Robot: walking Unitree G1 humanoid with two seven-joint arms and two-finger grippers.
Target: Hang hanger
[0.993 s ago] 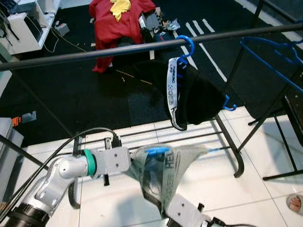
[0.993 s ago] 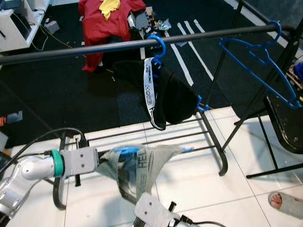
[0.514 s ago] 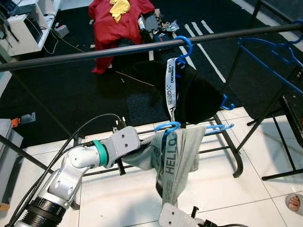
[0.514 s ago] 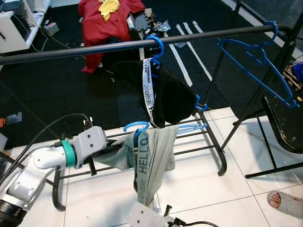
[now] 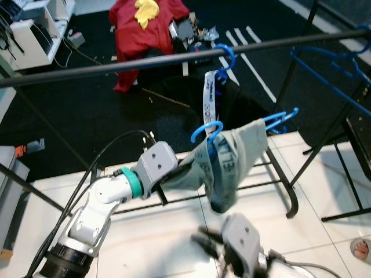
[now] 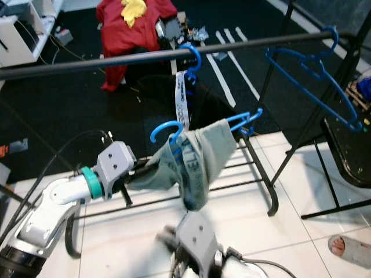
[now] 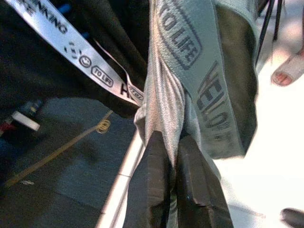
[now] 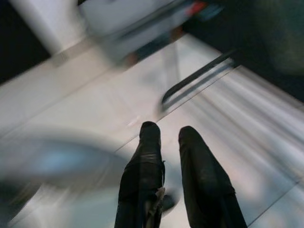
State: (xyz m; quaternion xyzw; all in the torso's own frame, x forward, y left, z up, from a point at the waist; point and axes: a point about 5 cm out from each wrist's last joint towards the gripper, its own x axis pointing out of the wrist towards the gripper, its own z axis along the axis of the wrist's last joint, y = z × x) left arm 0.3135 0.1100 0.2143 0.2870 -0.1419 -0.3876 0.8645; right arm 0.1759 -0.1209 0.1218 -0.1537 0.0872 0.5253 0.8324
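A long dark rail (image 5: pixel 116 62) runs across the top of a clothes rack (image 5: pixel 290 191) that stands partly on a black carpet (image 5: pixel 87 116) and partly on a white tile floor (image 5: pixel 324 185). A red cloth (image 5: pixel 139 35) with a yellow bit on top lies on the carpet behind the rail.

A blue hanger with a black garment (image 5: pixel 243 110) and a white printed strap (image 5: pixel 209 98) hangs on the rail by its hook. One empty blue hanger hangs at the far right end of the rail.

The robot's left arm (image 5: pixel 104 202) reaches up from the lower left. The left gripper (image 7: pixel 173 147) holds a grey garment (image 5: pixel 229 165) with its two black fingers (image 7: pixel 152 190) pinched close together on a bunch of the cloth. The grey garment is draped on a blue hanger (image 5: pixel 206 132), whose hook points up and sits below the rail, not on it. This hanger is just in front of the black garment and the strap, and one blue end (image 5: pixel 284 116) sticks out to the right of the grey cloth.

The right gripper (image 8: pixel 164 137) is low down over the white tile floor, blurry, with its fingers a little apart and nothing between them. A person's foot in a sandal (image 6: pixel 348 246) shows on the floor at the right.
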